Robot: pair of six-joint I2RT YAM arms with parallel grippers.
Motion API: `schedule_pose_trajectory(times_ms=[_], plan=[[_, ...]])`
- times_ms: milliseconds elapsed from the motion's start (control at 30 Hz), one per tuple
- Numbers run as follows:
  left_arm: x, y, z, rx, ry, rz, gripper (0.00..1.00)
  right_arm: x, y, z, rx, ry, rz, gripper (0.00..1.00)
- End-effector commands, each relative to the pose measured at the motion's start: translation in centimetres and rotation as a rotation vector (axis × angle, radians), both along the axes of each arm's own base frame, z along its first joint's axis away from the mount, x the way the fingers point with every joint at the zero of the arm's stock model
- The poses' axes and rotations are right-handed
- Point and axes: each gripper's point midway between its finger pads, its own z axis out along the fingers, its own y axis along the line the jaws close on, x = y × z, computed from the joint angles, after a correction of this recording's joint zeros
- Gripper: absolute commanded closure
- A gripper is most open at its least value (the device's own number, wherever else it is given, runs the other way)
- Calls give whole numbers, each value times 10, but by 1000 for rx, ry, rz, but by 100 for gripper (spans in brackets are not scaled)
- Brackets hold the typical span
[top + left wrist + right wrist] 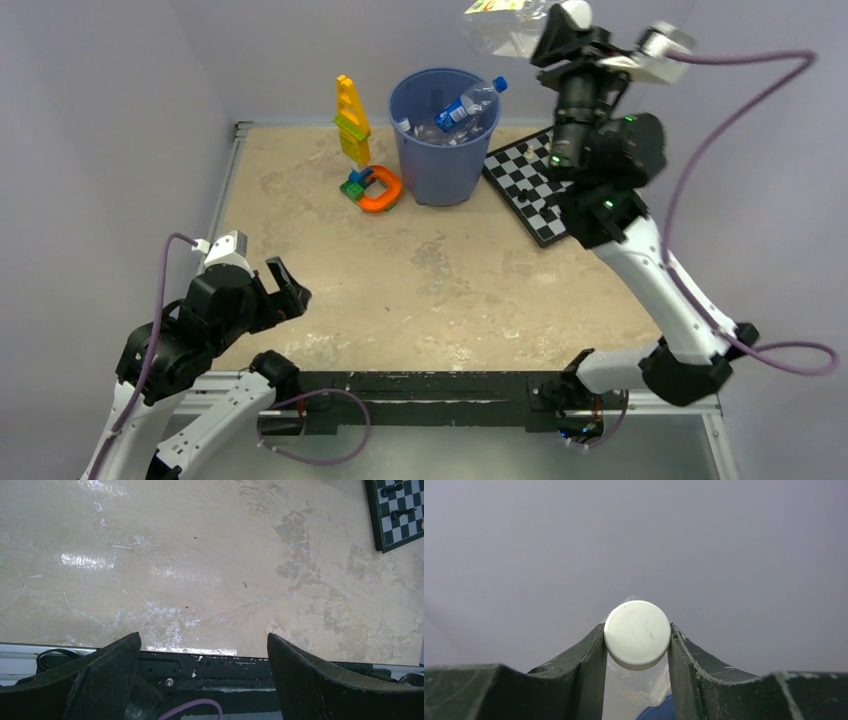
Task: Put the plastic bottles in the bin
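Right gripper (pixel 558 32) is clenched on a clear bottle (pixel 500 24) at the neck, fingers either side of its white cap (pixel 637 634); arm is raised high, near the top edge of the overhead view. Bottle's long axis runs approx. sideways from the jaws; cap end at the gripper, body sticking out to the left in that view. The bin (pixel 440 168) sits below and left of it, by the far edge of the table (pixel 450 290); the coming move prob. needs the body carried over the rim before letting go. Right arm is far nearer the bin; left gripper (pixel 202 641) hangs released, holding nothing, low over the near left of the table, well apart from the bin. Bin holds a blue-capped bottle (pixel 468 104) leaning on the rim, plus others hard to count. Held bottle is partly cut off by the frame top; wrist view shows only the cap, some clear body and a blue sliver below, likely the bin; whether the bottle is over the opening, can't tell.
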Motion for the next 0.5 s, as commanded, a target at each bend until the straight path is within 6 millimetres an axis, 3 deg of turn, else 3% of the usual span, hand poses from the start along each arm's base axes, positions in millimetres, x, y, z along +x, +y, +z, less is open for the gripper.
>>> schedule_pose_trajectory(times_ms=[0, 100, 200, 233, 300, 333, 400, 433, 467], plan=[[-5, -2, 8, -49, -29, -4, 0, 65, 41, -44, -237, 119, -145, 100], [-12, 2, 4, -58, -39, -3, 0, 99, 67, -79, -325, 210, -161, 100], [-19, 7, 4, -54, -41, -5, 0, 117, 93, -112, -376, 247, -92, 99], [-21, 9, 4, -51, -40, -2, 0, 121, 103, -122, -393, 263, -59, 86], [-23, 12, 3, -38, -36, 2, 0, 129, 119, -137, -451, 306, 0, 38], [-24, 13, 2, -33, -34, 4, 0, 129, 124, -140, -466, 327, 28, 26], [-24, 15, 3, -27, -35, 6, 0, 122, 126, -135, -443, 322, 78, 13], [-24, 15, 3, -23, -36, 5, 0, 117, 125, -134, -442, 310, 95, 11], [-23, 15, 3, -21, -36, 5, 0, 108, 122, -121, -430, 273, 114, 9]])
